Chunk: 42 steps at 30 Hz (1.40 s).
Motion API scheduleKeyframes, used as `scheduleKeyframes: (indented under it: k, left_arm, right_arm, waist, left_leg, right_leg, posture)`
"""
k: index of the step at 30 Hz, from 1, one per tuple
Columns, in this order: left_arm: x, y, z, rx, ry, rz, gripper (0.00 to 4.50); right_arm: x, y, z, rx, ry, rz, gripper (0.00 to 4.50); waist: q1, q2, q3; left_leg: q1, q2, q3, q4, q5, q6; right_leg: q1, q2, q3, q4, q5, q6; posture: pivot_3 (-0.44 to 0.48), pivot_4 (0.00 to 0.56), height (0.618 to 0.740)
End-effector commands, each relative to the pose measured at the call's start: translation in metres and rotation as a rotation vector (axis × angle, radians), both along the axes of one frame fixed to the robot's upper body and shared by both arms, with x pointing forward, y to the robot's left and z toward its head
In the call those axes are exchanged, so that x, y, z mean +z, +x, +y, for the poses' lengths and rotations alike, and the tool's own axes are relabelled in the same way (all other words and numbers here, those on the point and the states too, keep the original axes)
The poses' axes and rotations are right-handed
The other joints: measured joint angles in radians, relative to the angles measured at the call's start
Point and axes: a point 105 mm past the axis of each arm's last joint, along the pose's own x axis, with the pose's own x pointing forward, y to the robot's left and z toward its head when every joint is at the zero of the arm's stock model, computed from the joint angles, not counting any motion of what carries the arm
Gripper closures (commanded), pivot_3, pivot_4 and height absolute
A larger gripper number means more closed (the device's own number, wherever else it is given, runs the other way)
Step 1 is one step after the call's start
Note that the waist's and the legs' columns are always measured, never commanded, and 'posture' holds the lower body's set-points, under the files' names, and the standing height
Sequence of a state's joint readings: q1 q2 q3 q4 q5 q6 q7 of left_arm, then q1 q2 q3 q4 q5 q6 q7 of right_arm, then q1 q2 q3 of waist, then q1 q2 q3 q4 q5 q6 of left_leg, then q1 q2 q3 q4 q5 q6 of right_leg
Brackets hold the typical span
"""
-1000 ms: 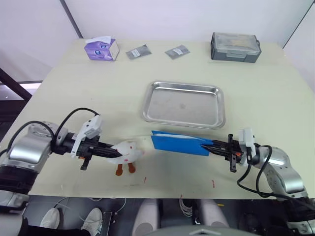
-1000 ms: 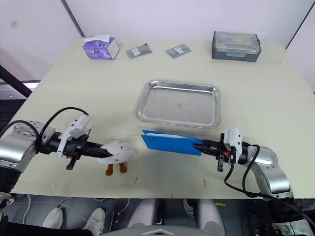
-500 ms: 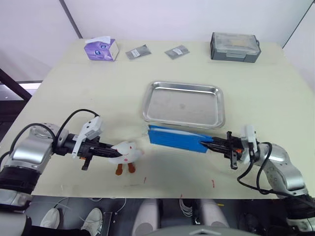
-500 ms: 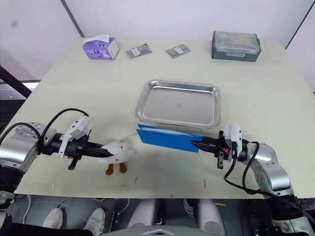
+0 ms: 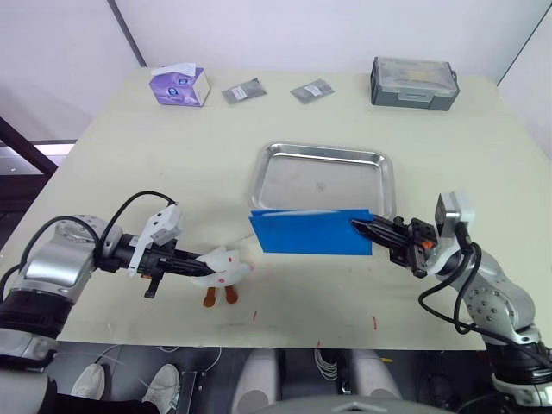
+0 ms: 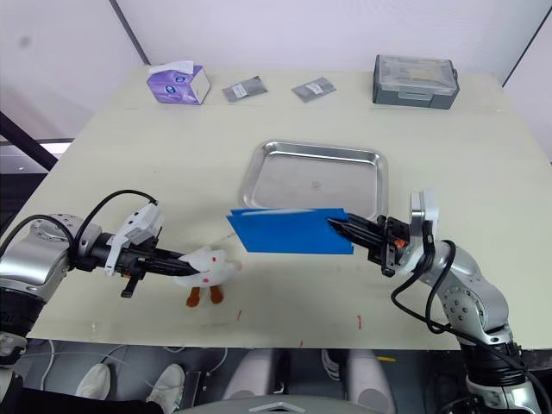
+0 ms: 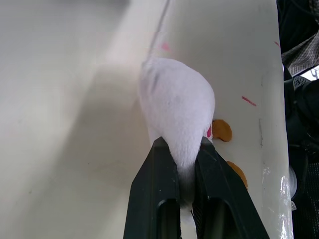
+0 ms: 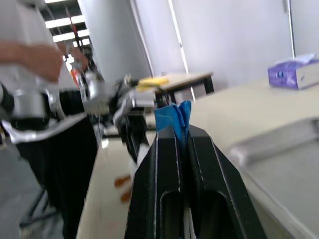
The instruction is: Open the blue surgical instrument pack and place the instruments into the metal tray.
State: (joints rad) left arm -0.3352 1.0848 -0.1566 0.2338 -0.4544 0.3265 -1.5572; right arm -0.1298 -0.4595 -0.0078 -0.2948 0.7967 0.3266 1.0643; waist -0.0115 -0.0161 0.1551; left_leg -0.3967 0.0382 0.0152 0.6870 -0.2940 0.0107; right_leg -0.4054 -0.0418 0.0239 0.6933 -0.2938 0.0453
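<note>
Seemingly folded, the flat blue surgical instrument pack (image 5: 312, 233) hangs pinched in the right gripper (image 5: 362, 228).

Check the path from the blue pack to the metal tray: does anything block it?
Nothing visible does. The right gripper holds the blue surgical instrument pack at the near rim of the metal tray, which lies bare. The white toy duck is off to the left, held in the left gripper.

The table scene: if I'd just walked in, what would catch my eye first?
Probably the blue surgical instrument pack, pinched at one end by the right gripper and held up in front of the near rim of the metal tray, which is empty. Next, oddly, a white plush duck with orange feet, clamped in the left gripper near the table's front edge.
</note>
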Motion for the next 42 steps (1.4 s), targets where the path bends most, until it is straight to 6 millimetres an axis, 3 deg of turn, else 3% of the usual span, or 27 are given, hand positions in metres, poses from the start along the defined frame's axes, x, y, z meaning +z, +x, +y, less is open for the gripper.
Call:
scheduleKeyframes:
  k: [1, 10, 16, 22, 25, 28, 40, 42]
  left_arm:
    - [0.001, -0.006, 0.001, -0.045, -0.006, 0.022, 4.42]
    - [-0.003, -0.010, 0.002, -0.050, 0.002, 0.034, 4.42]
    - [0.005, -0.005, -0.005, -0.050, -0.040, 0.017, 4.42]
    - [0.006, -0.006, -0.008, -0.080, -0.025, 0.006, 4.42]
    - [0.021, -0.006, -0.025, -0.128, -0.082, -0.004, 4.42]
    - [0.028, -0.013, -0.035, -0.176, -0.096, 0.008, 4.42]
    - [0.032, 0.001, 0.008, -0.087, 0.118, -0.005, 4.42]
    - [0.032, 0.002, 0.009, -0.093, 0.136, -0.013, 3.66]
  right_arm:
    - [0.008, -0.004, 0.002, 0.015, 0.012, -0.057, 4.50]
    - [0.027, 0.007, 0.003, -0.059, 0.182, -0.037, 4.50]
    - [0.028, 0.002, 0.012, -0.035, 0.217, -0.013, 4.50]
    - [0.046, 0.006, 0.009, -0.053, 0.346, 0.014, 4.50]
    - [0.063, 0.009, 0.007, -0.067, 0.452, 0.028, 4.50]
    - [0.063, 0.010, 0.007, -0.073, 0.450, 0.029, 4.50]
    - [0.035, 0.001, 0.018, -0.022, 0.254, 0.001, 4.50]
    - [0.033, 0.000, 0.022, -0.014, 0.252, -0.001, 4.50]
  waist:
    - [-0.003, 0.000, 0.000]
    - [-0.002, 0.000, 0.000]
    - [-0.001, 0.000, 0.000]
    - [-0.002, 0.000, 0.000]
    - [-0.002, 0.000, 0.000]
    - [-0.002, 0.000, 0.000]
    - [-0.002, 0.000, 0.000]
    - [-0.002, 0.000, 0.000]
  left_leg:
    - [0.000, 0.000, 0.000, 0.000, 0.000, 0.000]
    - [0.000, 0.000, 0.000, 0.000, 0.000, 0.000]
    - [0.000, 0.000, 0.000, 0.000, 0.000, 0.000]
    - [0.000, 0.000, 0.000, 0.000, 0.000, 0.000]
    - [0.000, 0.000, 0.000, 0.000, 0.000, 0.000]
    - [0.000, 0.000, 0.000, 0.000, 0.000, 0.000]
    - [0.000, 0.000, 0.000, 0.000, 0.000, 0.000]
    - [-0.001, 0.000, 0.001, 0.000, 0.000, 0.000]
  right_leg:
    - [0.000, 0.000, 0.000, 0.000, 0.000, 0.000]
    - [0.000, 0.000, 0.000, 0.000, 0.000, 0.000]
    - [0.000, 0.000, 0.000, 0.000, 0.000, 0.000]
    - [0.000, 0.000, 0.000, 0.000, 0.000, 0.000]
    - [0.000, 0.000, 0.000, 0.000, 0.000, 0.000]
    - [0.000, 0.000, 0.000, 0.000, 0.000, 0.000]
    - [-0.001, 0.001, 0.001, 0.001, 0.000, 0.000]
    - [-0.001, 0.001, 0.001, 0.001, 0.000, 0.000]
  posture:
    - [0.000, 0.150, 0.740]
    - [0.000, 0.150, 0.740]
    - [0.000, 0.150, 0.740]
    - [0.000, 0.150, 0.740]
    - [0.000, 0.150, 0.740]
    - [0.000, 0.150, 0.740]
    - [0.000, 0.150, 0.740]
    - [0.000, 0.150, 0.740]
